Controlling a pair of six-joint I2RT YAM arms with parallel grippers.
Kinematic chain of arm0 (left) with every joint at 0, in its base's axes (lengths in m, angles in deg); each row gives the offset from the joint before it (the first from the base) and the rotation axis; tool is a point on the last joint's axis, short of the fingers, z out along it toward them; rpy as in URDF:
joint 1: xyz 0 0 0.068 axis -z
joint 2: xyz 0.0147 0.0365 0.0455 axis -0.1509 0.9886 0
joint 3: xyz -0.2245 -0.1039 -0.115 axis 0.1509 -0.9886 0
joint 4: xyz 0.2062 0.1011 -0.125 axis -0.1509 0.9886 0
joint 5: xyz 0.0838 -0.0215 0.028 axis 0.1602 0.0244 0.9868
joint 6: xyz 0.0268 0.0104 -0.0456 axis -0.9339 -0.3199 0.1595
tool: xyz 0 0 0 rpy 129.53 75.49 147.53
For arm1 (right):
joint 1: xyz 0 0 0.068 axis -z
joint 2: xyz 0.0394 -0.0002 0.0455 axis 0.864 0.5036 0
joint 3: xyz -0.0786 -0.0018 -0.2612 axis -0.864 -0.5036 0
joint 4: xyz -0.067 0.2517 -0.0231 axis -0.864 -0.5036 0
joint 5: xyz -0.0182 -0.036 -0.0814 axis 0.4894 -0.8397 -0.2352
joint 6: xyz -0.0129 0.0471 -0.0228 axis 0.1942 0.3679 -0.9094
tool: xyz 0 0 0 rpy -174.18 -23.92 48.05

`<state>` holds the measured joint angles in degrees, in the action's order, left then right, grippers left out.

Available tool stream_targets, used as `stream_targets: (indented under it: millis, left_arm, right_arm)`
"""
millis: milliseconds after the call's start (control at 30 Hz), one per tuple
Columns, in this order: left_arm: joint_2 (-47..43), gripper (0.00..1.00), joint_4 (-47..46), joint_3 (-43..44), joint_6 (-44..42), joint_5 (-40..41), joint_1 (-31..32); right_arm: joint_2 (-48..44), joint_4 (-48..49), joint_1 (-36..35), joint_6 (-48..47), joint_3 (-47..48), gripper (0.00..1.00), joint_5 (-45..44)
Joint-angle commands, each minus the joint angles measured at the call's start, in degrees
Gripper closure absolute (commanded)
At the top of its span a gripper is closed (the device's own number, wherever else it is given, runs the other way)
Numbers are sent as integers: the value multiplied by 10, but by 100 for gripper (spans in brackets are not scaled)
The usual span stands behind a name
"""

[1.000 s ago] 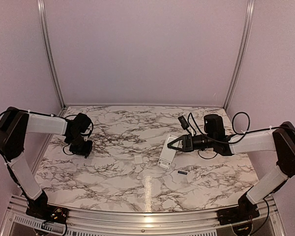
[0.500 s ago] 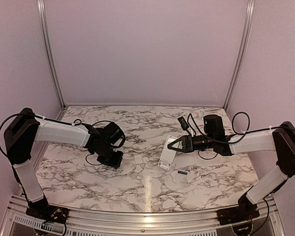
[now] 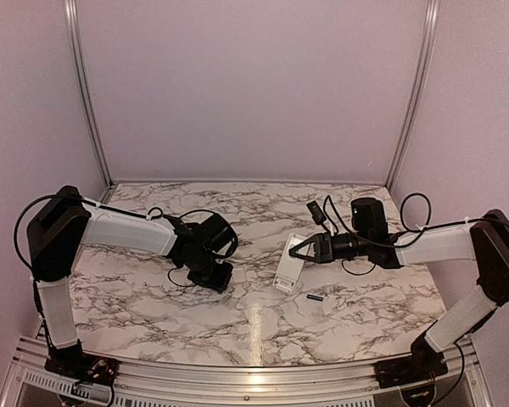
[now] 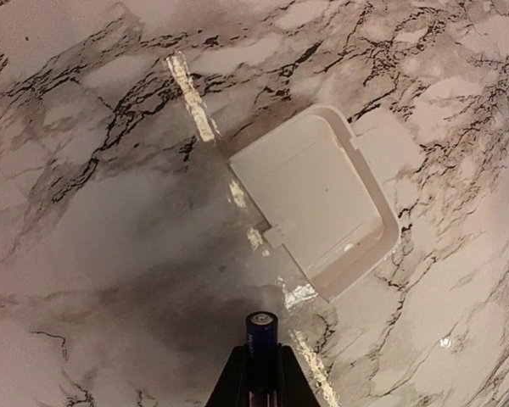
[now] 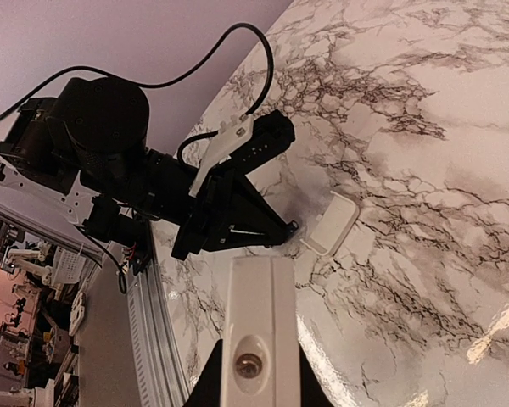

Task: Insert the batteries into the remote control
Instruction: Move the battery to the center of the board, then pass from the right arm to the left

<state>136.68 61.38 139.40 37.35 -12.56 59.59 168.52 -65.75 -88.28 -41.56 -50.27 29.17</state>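
fig. both arms over the marbled counter, as i watch them from my station.

(a) left wrist view: the left tool is clenched on a black battery, which is held lengthwise between the fingers with its capped end jutting past the fingertips. beyond that end, and apart from it, the white battery cover lies flat on the counter, rimmed side up, with a small tab on the edge nearest the battery.

(b) top view: the right tool grasps the remote control near its far end. the handset is tilted, its near end down toward the counter, right of centre. i cannot tell whether that end touches the surface. a second battery lies flat on the counter just in front of the remote, clear of both tools.

(c) right wrist view: the remote's end face sits between the right fingers, and the cover lies between it and the left tool.
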Motion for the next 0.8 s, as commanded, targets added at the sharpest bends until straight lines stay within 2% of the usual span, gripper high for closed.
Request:
stream_targets:
  millis: [0,167,433,633,767]
  left_arm:
    - [17,86,25,10,5,20,8]
    - [8,74,33,14,3,36,8]
    - [-13,67,24,13,0,47,8]
    - [-88,53,-15,-6,-27,61,8]
    - [-173,43,-110,-60,-90,-26,7]
  right_arm:
    - [-3,0,-8,-6,20,100,-2]
    - [-2,1,-8,-5,19,100,-1]
    - [-3,7,-8,0,18,100,1]
    - [-7,25,-12,7,13,100,13]
    - [-14,51,-20,12,13,100,48]
